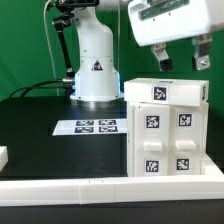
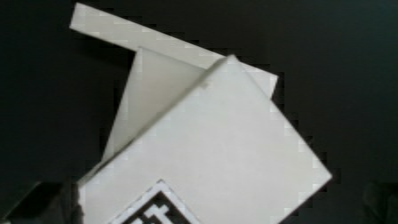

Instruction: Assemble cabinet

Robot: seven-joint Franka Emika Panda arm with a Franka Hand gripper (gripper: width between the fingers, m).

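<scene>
While a low white rail (image 1: 110, 186) runs along the table's near edge, the cabinet (image 1: 166, 128) stands upright just behind it, on the exterior view's right, tags facing the camera. Above it hangs the gripper (image 1: 182, 58), fingers apart and clear of the top. Farther back lie the marker board (image 1: 87, 127) and the robot pedestal (image 1: 96, 62)

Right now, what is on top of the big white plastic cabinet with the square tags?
A white tagged block rests on the big white plastic cabinet. The gripper hangs above it, not touching, apparently open. The cabinet hides whatever lies behind it.
</scene>
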